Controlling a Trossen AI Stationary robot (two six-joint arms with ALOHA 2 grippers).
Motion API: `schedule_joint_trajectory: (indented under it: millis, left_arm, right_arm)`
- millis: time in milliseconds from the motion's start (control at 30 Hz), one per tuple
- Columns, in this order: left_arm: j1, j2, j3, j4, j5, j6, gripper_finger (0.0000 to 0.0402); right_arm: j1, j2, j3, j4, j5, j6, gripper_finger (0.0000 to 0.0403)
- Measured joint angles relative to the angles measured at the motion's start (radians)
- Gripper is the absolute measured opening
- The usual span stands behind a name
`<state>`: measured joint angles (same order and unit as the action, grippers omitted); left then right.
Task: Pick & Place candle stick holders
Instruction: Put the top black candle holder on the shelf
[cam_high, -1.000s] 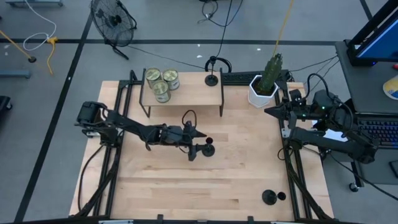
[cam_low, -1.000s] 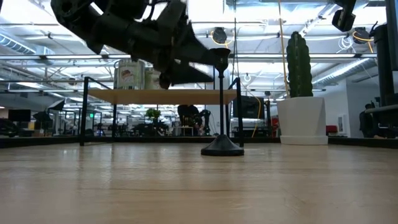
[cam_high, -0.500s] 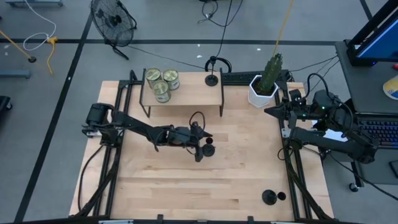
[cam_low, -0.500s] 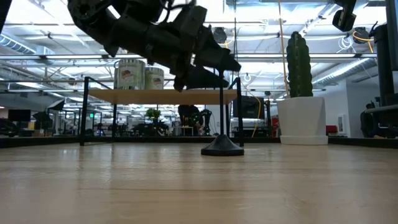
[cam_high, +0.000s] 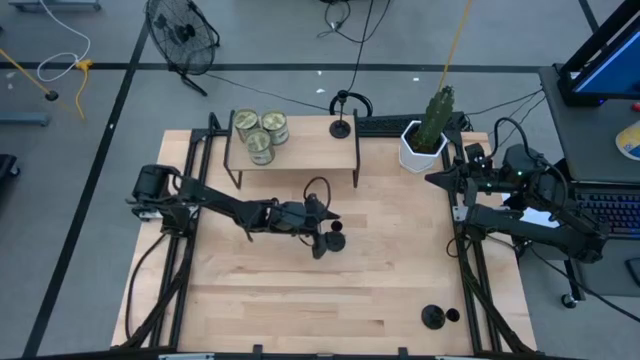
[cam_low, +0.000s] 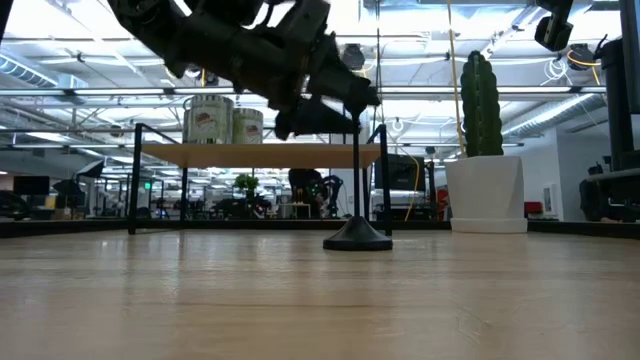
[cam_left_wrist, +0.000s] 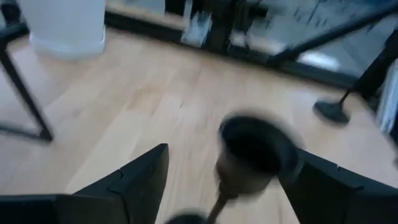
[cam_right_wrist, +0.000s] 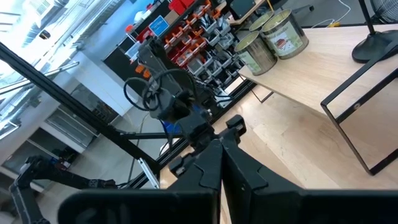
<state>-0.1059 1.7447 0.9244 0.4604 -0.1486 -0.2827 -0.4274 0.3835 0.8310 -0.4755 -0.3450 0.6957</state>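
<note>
One black candle stick holder (cam_high: 336, 241) stands on its round base (cam_low: 357, 238) at the table's middle. My left gripper (cam_high: 326, 232) is open at its top, one finger on either side of the small cup (cam_left_wrist: 255, 152). A second holder (cam_high: 341, 128) stands on the small wooden shelf (cam_high: 300, 150) at the back. A third holder (cam_high: 433, 317) stands near the table's near right corner. My right gripper (cam_right_wrist: 221, 165) is shut and empty, held above the table's right edge (cam_high: 440, 180). My left gripper (cam_left_wrist: 230, 155) comes at the middle holder level from the table's left, its open fingers on either side of the cup at the stem's top. The cup lies close to one finger (cam_left_wrist: 323, 186). I cannot tell whether they touch. The holder stands upright on the table.
Three greenish jars (cam_high: 260, 135) stand on the shelf's left end. A white pot with a cactus (cam_high: 425, 140) stands at the back right. The shelf's thin black legs (cam_low: 135, 180) stand behind the middle holder. Bare wood lies along the table's near side (cam_high: 300, 300).
My left gripper has gone toward the table's right edge, up to the top of the middle holder, so that the cup now lies between its open fingers. The holder has stayed upright in its place.
</note>
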Motion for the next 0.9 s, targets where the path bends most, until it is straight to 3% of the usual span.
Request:
schedule_joint_trajectory:
  millis: [400,900]
  left_arm:
    - [0.000,-0.037,-0.001,-0.033,0.001,-0.016,0.0178]
    - [-0.003,-0.037,-0.001,-0.020,-0.008,-0.064,0.0121]
  right_arm:
    - [0.000,0.000,0.000,-0.007,-0.001,-0.003,0.0000]
    - [0.000,0.000,0.000,-0.007,-0.001,-0.003,0.0000]
